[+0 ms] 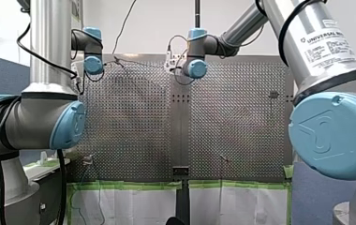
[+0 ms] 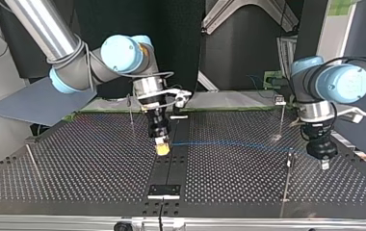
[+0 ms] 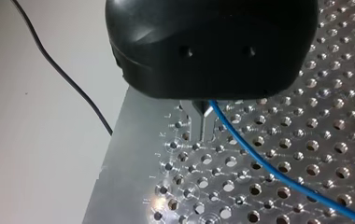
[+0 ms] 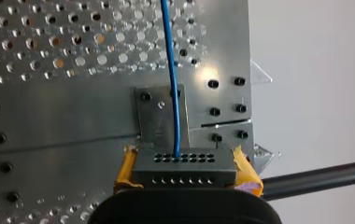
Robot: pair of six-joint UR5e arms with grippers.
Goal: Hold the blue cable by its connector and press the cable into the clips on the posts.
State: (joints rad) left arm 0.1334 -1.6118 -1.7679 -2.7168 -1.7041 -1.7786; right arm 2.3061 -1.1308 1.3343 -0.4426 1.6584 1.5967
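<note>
Lying beneath both grippers, the perforated table (image 2: pixel 75 163) carries the work. My right gripper (image 4: pixel 183 156) is clenched on the grey connector (image 4: pixel 185 167), which sits squarely between its yellow pads (image 4: pixel 246 169). My left gripper (image 3: pixel 203 133) has its metal fingers (image 3: pixel 199 122) clamped on the blue cable (image 3: pixel 259 161). The cable leaves the connector straight ahead of the right jaws and spans just above the table to the left jaws. A thin post (image 2: pixel 286 183) stands just beside the left jaws; whether the cable touches it cannot be told.
</note>
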